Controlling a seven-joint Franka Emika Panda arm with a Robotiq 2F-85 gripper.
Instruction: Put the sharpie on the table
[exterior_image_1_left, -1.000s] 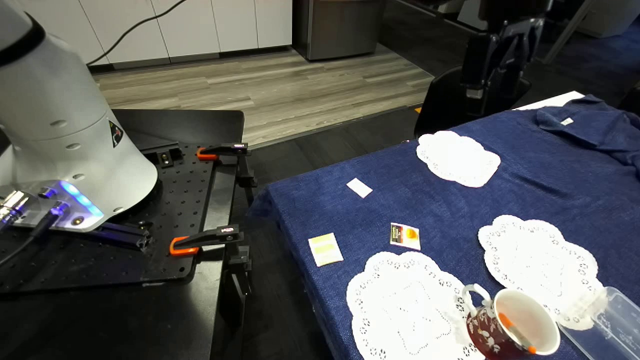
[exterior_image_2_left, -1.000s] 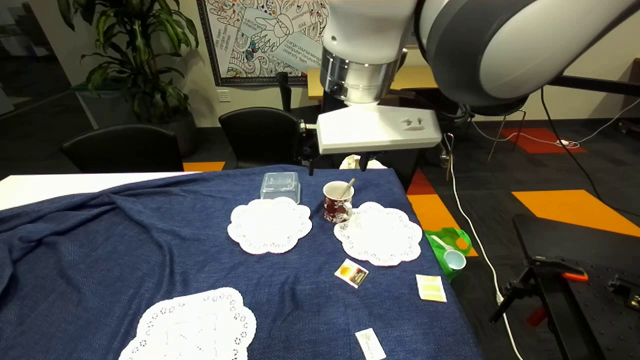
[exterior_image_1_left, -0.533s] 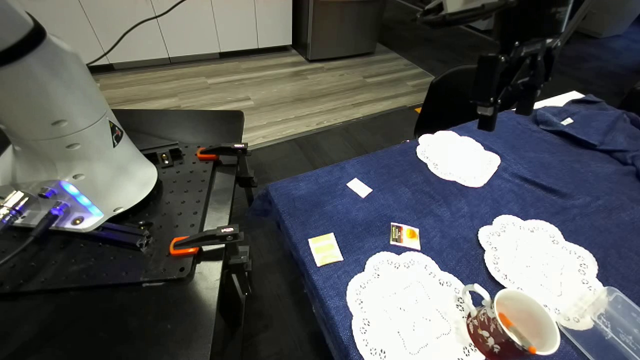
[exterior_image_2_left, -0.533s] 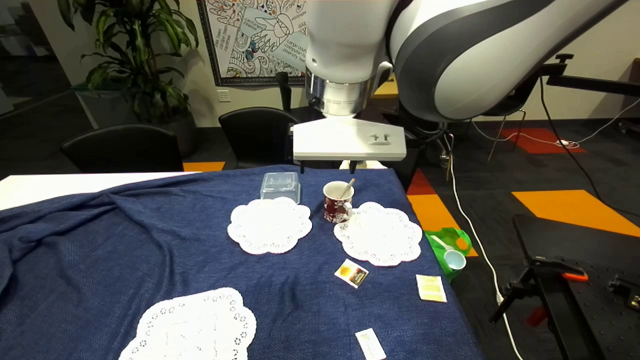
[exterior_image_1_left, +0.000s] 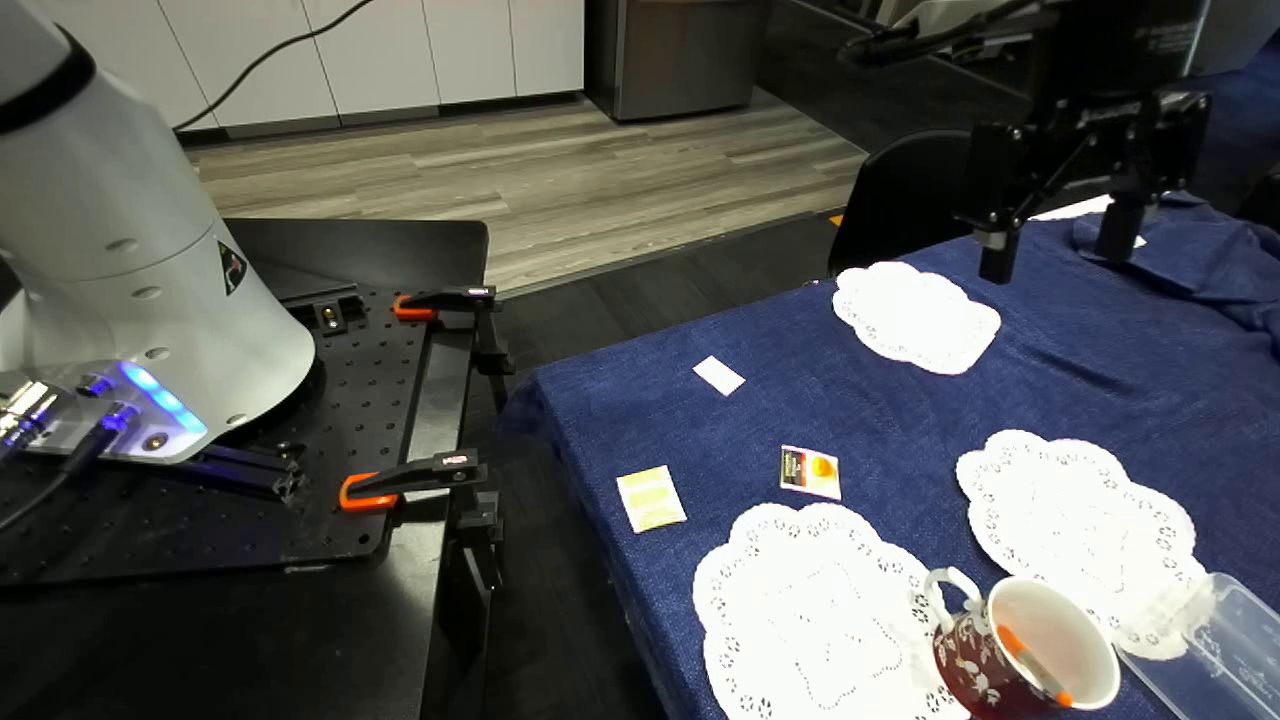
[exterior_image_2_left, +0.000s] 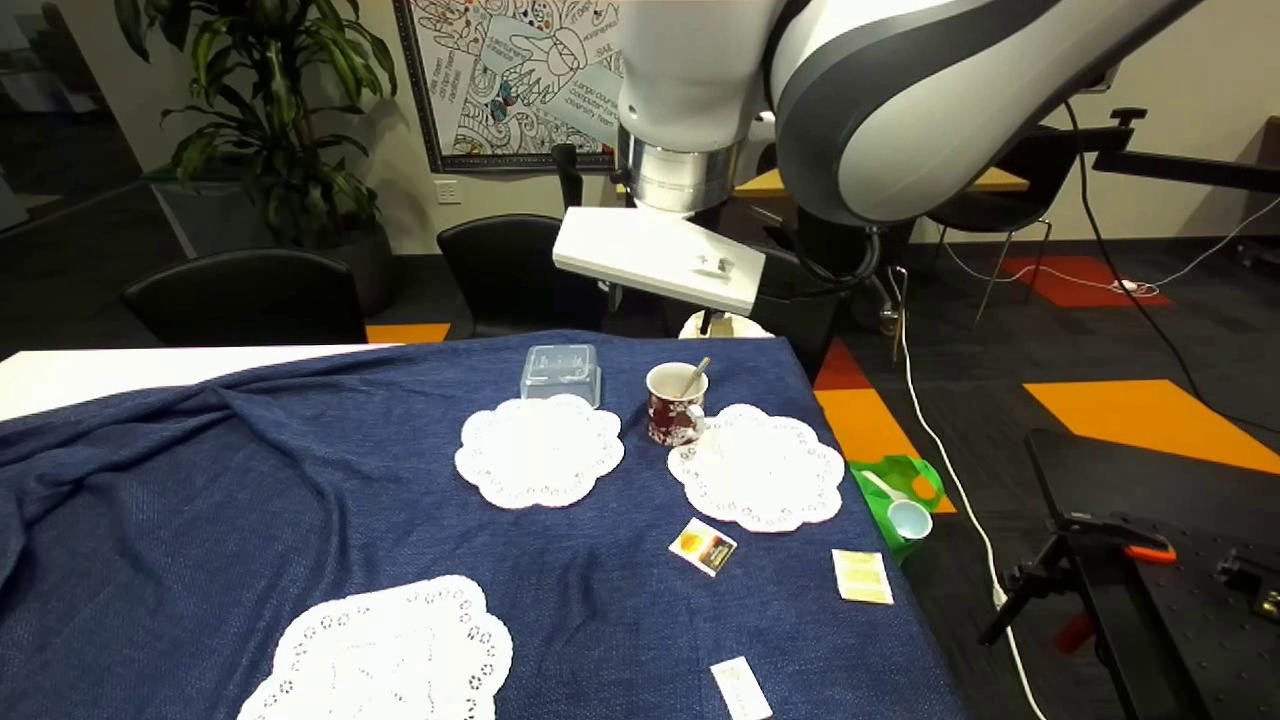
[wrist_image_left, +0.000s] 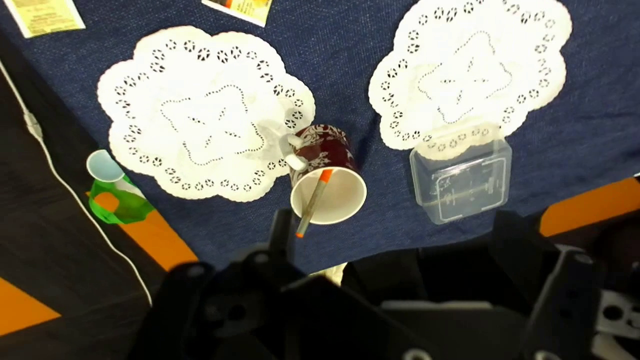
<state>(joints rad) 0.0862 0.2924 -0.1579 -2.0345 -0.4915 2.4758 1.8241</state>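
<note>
The sharpie, a slim grey marker (wrist_image_left: 314, 202) with orange ends, leans inside a dark red patterned mug (wrist_image_left: 334, 152) with a white interior. One end sticks out over the rim. It also shows in the mug in both exterior views (exterior_image_1_left: 1035, 668) (exterior_image_2_left: 696, 375). The mug stands on the table (wrist_image_left: 345, 75), draped in navy cloth (exterior_image_2_left: 600, 620). My gripper (wrist_image_left: 395, 220) is open and empty. In an exterior view its fingers (exterior_image_1_left: 1058, 248) hang apart above the table, clear of the mug. In the wrist view the sharpie's outer end lies just inside the left finger.
White doilies (wrist_image_left: 205, 115) (wrist_image_left: 465, 65) lie near the mug. A clear plastic box (wrist_image_left: 462, 180) stands beside it, overlapping one doily. Tea packets (exterior_image_1_left: 811, 472) (exterior_image_1_left: 652, 498) and a small white card (exterior_image_1_left: 719, 375) lie on the cloth. Black chairs (exterior_image_2_left: 515, 270) stand behind the table.
My gripper has moved right in the exterior view where its fingers show, dropped a little, and its wrist has turned. The mug and sharpie have not moved.
</note>
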